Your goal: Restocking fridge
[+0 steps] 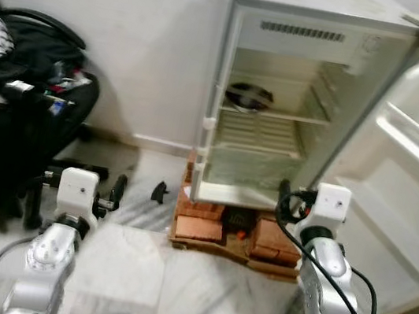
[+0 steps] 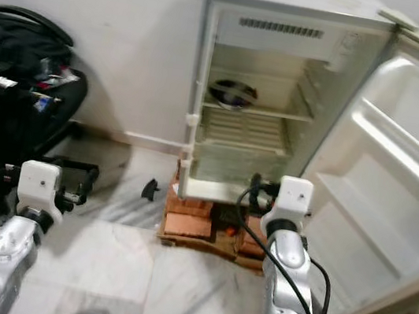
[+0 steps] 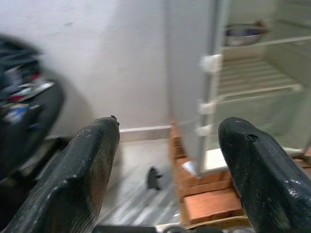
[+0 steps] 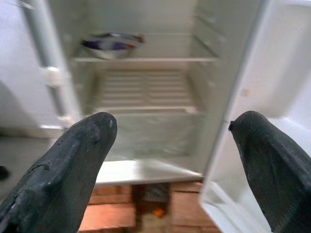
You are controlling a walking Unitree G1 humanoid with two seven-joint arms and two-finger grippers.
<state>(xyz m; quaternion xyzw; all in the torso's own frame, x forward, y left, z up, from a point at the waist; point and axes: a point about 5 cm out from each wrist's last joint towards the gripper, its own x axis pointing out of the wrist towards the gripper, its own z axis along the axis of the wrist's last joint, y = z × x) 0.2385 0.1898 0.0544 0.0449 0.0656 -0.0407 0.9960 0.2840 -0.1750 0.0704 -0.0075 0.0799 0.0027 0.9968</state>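
Fridge [image 1: 283, 97] on bricks [image 1: 199, 223] | marble floor [image 1: 195, 298] | white wall [image 1: 133, 33]

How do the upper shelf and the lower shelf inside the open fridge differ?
The upper shelf carries a purple-and-white packet at its left end; the lower shelf carries nothing. The upper shelf shows mainly its front edge, while the lower shelf shows its ribbed top. Both are pale and sit level in the fridge.

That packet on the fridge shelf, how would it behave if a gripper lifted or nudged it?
The packet looks soft and low, so probably stable, unlikely to tip. On the smooth shelf it may slide when nudged. Its crinkled wrapper could slip between the fingers.
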